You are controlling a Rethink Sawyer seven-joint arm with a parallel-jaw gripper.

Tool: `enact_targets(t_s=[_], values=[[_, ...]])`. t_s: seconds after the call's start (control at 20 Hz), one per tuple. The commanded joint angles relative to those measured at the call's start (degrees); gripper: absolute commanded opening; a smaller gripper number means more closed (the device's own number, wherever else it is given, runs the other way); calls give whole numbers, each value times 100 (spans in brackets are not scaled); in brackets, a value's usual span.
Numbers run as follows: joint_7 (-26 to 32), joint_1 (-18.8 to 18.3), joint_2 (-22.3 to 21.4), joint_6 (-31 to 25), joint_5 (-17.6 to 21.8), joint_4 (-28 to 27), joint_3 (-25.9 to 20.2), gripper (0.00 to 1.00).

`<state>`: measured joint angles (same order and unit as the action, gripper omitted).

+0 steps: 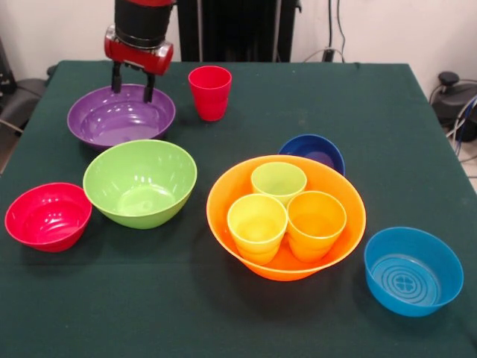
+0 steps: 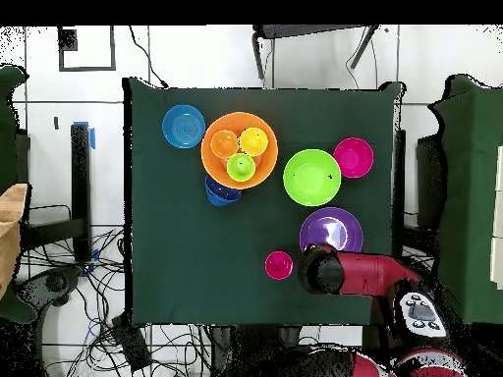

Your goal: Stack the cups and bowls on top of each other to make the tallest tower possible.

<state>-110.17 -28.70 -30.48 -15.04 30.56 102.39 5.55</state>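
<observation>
Green cloth covers the table (image 1: 246, 321), and I see my gripper (image 1: 133, 84) spread apart over the far rim of the purple bowl (image 1: 121, 115), grasping nothing. Just beside it stands the red cup (image 1: 210, 92); well away sits the orange bowl (image 1: 286, 216) with three cups inside.

Free room, as I read it: my pincer (image 1: 133, 84) hangs at the far rim of the purple bowl (image 1: 121, 114), red cup (image 1: 210, 92) just beside. Lime green bowl (image 1: 140, 181) and red bowl (image 1: 48, 215) crowd that side. Orange bowl (image 1: 286, 215) blocks the middle, dark blue bowl (image 1: 313, 152) touching behind it. Open tabletop (image 1: 186, 313) along the front edge; light blue bowl (image 1: 413, 269) stands apart.
</observation>
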Motion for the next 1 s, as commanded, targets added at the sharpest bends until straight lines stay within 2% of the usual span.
enact_targets(t_s=[0.05,0.25,0.65,1.0], values=[[-627,308,446,773,162,-284,-127,100],[-504,289,314,568,-33,-126,-316,100],[17,3,-102,-273,-227,37,-828,100],[191,-161,-280,-685,-300,57,-1083,100]])
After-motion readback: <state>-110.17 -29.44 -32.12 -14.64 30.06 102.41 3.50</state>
